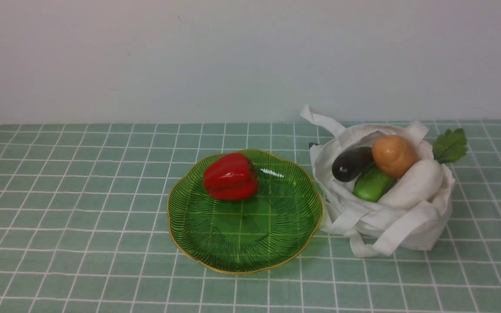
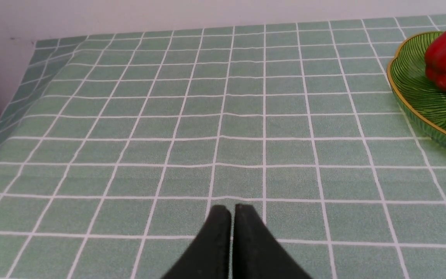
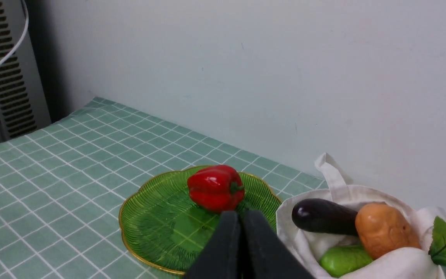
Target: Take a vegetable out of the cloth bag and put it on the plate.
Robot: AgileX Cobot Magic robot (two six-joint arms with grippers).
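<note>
We see the left gripper (image 2: 231,212) with its two black fingers pressed together, clenched on nothing, pointing out over the green checked tablecloth (image 2: 192,116), apart from the plate. The right gripper (image 3: 241,215) is likewise clenched and empty, raised above the table well back from the plate. Only the fingertips of each arm show.

The red bell pepper (image 1: 231,176) lies on its side on the plate (image 1: 242,250), towards its far rim. It is glossy and lobed, and its small green stem faces the bag. The plate is translucent green, ribbed, with a scalloped gold rim.

Just beside the plate sits the white cloth bag (image 1: 407,224), open, straps slack. In it lie a dark eggplant (image 1: 350,164), an orange-brown potato (image 1: 394,155), a green vegetable (image 1: 371,184) and a green leaf (image 1: 450,145).
</note>
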